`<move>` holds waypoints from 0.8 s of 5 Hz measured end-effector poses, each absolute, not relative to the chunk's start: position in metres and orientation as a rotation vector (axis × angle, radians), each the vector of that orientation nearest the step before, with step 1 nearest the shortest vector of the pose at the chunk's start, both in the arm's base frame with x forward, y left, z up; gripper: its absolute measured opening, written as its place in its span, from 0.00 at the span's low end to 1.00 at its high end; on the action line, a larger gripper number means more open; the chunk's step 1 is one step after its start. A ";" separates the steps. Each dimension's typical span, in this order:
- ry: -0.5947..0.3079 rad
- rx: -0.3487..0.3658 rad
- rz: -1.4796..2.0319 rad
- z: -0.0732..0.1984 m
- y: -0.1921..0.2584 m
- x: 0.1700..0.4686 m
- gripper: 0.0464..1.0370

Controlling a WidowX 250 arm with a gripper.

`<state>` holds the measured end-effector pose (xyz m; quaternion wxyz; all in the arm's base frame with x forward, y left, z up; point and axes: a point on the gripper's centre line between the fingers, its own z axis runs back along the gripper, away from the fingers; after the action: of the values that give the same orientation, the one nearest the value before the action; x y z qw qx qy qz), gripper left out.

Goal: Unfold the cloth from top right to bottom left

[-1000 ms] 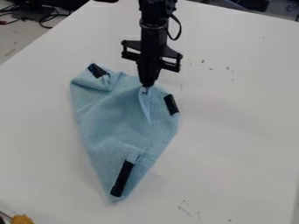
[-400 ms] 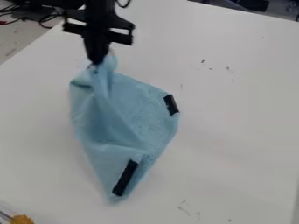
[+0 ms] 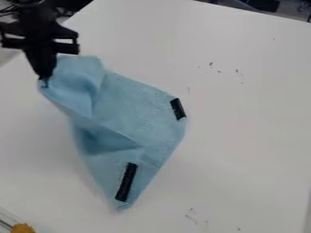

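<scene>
Cloth (image 3: 137,113), pale blue, lies on the desk (image 3: 249,145), on the nine o'clock side of its middle; from where I stand, the spread part runs to a point at six o'clock. The black hand (image 3: 44,81) is at the cloth's ten o'clock, pinched closed on its edge, the fabric bunched and raised beside it. Handling, judged: light, soft and limp, with no stiffness to push against; should follow a pull and sag between supports. Not fragile. Slip on the smooth desk is likely, so a hard tug could drag the whole piece rather than open the fold. Dark strips at two o'clock (image 3: 178,109) and near six o'clock (image 3: 126,182) look stiffer; would avoid gripping across them. Best hold: a free corner or single top layer, taken shallowly, drawn low towards seven o'clock, then released once flat.
</scene>
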<state>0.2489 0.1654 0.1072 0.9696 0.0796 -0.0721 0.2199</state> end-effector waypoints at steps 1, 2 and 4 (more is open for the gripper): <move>-0.141 0.175 0.493 0.106 0.194 0.222 0.02; -0.141 0.182 0.523 0.104 0.214 0.204 0.02; -0.130 0.115 0.562 0.071 0.234 0.177 0.02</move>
<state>0.1770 0.2338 0.0710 0.9570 0.0568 -0.0639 0.2772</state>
